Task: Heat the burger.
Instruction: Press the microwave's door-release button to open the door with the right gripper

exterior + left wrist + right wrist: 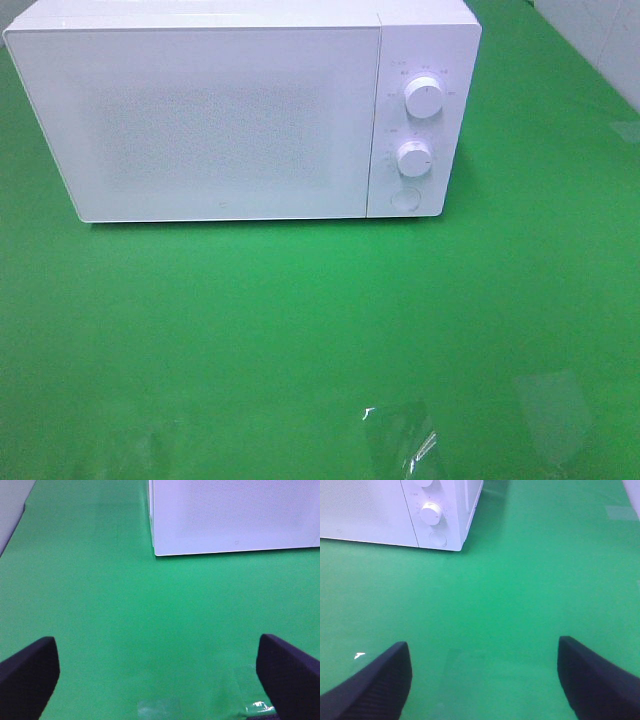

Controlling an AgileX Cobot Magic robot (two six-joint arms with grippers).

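Observation:
The burger is out of view in every frame. A white microwave [240,110] stands at the back of the green table with its door closed; it also shows in the left wrist view [235,515] and the right wrist view [395,510]. My left gripper [159,677] is open, its dark fingers [27,675] far apart over bare green cloth in front of the microwave door. My right gripper [484,680] is open too, with nothing between its fingers [597,680], and looks toward the microwave's control panel. Neither arm appears in the exterior high view.
The microwave's right panel carries an upper knob [424,97], a lower knob [413,157] and a round button [404,198]. Shiny clear tape patches [400,440] lie on the green cloth near the front edge. A pale wall [600,40] borders the far right.

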